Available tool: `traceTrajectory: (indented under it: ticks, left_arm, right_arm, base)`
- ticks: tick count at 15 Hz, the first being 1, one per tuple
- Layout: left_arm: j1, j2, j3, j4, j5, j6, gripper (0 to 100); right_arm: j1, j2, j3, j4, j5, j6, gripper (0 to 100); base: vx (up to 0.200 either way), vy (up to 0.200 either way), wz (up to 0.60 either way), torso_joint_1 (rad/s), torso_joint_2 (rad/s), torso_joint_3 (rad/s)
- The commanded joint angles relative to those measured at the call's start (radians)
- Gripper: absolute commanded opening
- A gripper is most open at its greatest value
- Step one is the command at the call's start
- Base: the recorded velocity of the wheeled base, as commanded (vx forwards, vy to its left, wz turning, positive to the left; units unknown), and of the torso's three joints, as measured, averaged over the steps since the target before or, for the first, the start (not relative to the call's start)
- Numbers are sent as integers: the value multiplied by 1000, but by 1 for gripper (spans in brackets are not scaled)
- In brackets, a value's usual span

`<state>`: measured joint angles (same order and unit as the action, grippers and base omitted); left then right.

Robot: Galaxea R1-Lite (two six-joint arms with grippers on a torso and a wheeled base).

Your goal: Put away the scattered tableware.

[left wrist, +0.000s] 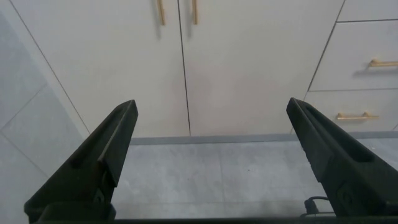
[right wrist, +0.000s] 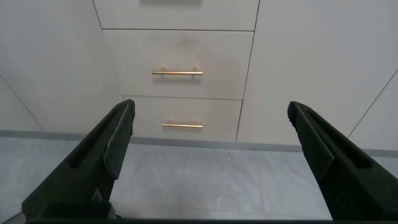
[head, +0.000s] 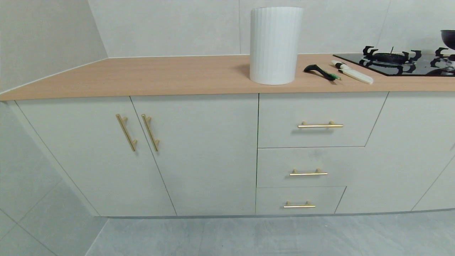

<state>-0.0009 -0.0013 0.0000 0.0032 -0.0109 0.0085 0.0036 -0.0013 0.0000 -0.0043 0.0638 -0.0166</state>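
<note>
The black utensil [head: 320, 72] and the white utensil [head: 353, 74] lie slantwise on the counter [head: 160, 74]. The left gripper [left wrist: 210, 107] and right gripper [right wrist: 210, 106] face the cabinet fronts, jaws wide.

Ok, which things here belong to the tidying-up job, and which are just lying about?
Belongs to the job:
- black-handled utensil on the counter
- white-handled utensil beside it
- probably the white ribbed holder or the top drawer, as storage

Just there:
- gas hob
- dark pot on it
- cupboard doors
</note>
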Motion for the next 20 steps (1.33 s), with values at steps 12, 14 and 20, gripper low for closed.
traceTrajectory:
  ticks: [12, 14, 20]
  left_arm:
    - [1, 1, 0, 0, 0, -2, 100]
    - [1, 1, 0, 0, 0, -1, 100]
    - [1, 1, 0, 0, 0, -2, 100]
  right_arm:
    - [1, 1, 0, 0, 2, -5, 100]
    - [1, 1, 0, 0, 4, -5, 100]
    - [1, 1, 0, 0, 5, -6, 100]
  base:
    - [100, 0, 0, 1, 1, 2]
    - [0, 0, 0, 0, 0, 0]
    - [0, 0, 0, 0, 0, 0]
